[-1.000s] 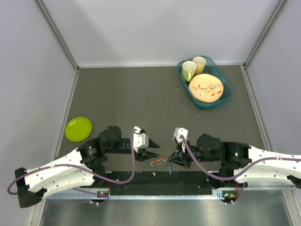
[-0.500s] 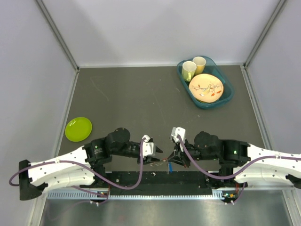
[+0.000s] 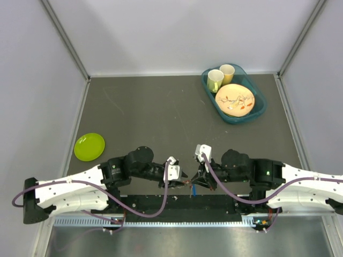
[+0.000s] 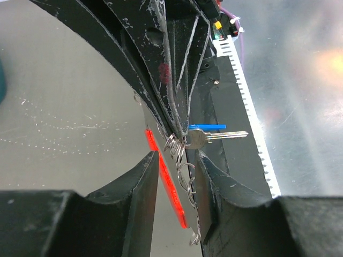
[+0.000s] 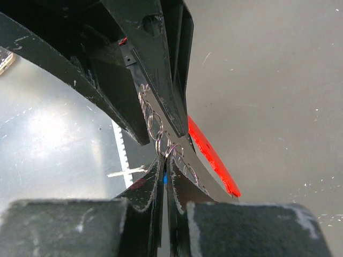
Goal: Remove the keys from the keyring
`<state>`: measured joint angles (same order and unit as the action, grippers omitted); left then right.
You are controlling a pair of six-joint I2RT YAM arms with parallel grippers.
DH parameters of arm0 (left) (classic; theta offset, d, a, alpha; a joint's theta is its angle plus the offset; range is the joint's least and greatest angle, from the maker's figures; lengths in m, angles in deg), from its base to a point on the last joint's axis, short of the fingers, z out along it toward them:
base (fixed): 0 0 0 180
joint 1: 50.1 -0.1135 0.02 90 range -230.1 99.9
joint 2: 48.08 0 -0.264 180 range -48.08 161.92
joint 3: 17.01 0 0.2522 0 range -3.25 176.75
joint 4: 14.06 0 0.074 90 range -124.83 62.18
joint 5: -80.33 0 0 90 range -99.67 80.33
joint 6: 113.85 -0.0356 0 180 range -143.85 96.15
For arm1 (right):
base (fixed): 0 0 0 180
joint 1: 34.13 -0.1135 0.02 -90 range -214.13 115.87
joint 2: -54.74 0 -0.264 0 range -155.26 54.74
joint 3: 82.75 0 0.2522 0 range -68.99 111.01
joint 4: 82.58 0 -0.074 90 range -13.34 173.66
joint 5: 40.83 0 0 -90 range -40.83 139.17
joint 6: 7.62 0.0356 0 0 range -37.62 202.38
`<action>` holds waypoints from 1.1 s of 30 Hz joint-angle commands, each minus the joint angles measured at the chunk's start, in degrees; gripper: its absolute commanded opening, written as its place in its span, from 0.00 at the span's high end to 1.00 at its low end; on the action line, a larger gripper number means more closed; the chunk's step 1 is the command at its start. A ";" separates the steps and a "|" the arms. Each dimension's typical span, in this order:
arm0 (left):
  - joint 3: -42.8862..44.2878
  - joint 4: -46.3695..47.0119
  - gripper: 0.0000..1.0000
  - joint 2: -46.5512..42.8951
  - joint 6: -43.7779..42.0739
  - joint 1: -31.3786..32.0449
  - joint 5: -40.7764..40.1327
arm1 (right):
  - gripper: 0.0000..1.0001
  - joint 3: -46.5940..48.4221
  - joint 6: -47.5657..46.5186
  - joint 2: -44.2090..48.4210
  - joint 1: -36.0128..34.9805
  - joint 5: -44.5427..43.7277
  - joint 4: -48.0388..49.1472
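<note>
We clamp the right claw (image 5: 164, 166) on the blue key (image 4: 206, 127) to anchor the keyring (image 4: 172, 144), while the left claw (image 4: 177, 158), jaws apart, straddles the red key (image 4: 166, 182) for pulling.

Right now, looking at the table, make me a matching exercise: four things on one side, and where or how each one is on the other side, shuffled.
Things:
1. green plate
2. teal tray
3. right gripper
4. left gripper

Place or state:
A. shut on the keyring
B. far right, holding two cups
C. jaws apart, red key between them
D. near the left edge of the table

Pairs: 1-D, 2-B, 3-A, 4-C
</note>
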<state>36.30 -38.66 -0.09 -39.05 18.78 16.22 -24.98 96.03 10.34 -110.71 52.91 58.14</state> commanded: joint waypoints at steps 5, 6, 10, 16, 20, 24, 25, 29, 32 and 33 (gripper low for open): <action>2.64 0.99 0.64 1.41 -1.58 0.99 -0.05 | 1.00 3.63 0.15 0.28 0.90 -1.02 2.05; 2.64 0.99 0.64 1.67 -1.59 0.99 0.04 | 1.00 3.63 0.06 0.19 0.99 -1.11 2.05; 2.64 1.07 0.68 2.29 -1.76 1.08 -0.05 | 1.00 3.63 0.15 0.11 1.16 -1.11 2.14; 2.81 1.16 0.97 1.85 -1.76 1.17 -3.02 | 1.00 2.40 0.85 0.89 1.34 -1.46 2.31; 1.15 3.87 1.00 -0.61 -0.10 1.17 -7.59 | 1.00 0.29 2.60 3.00 1.43 -2.78 2.75; -2.01 9.24 1.00 -5.17 3.86 1.25 -12.09 | 1.00 -2.51 4.36 4.59 1.87 -3.57 4.07; -2.98 10.21 1.00 -5.88 4.47 1.17 -12.96 | 1.00 -2.96 4.72 4.76 1.96 -3.57 4.42; -4.65 14.25 1.00 -8.52 6.84 1.17 -14.72 | 1.00 -5.33 6.21 5.64 1.96 -4.89 6.62; -5.36 16.36 1.00 -8.96 8.08 1.08 -14.38 | 1.00 -6.48 6.83 5.99 1.96 -5.24 8.46; -5.45 16.89 1.00 -8.96 8.43 1.08 -14.29 | 1.00 -6.83 6.83 5.82 1.96 -5.42 8.73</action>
<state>31.10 -30.50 -7.35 -33.26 20.09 4.87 -30.36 101.32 15.54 -109.22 48.43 66.55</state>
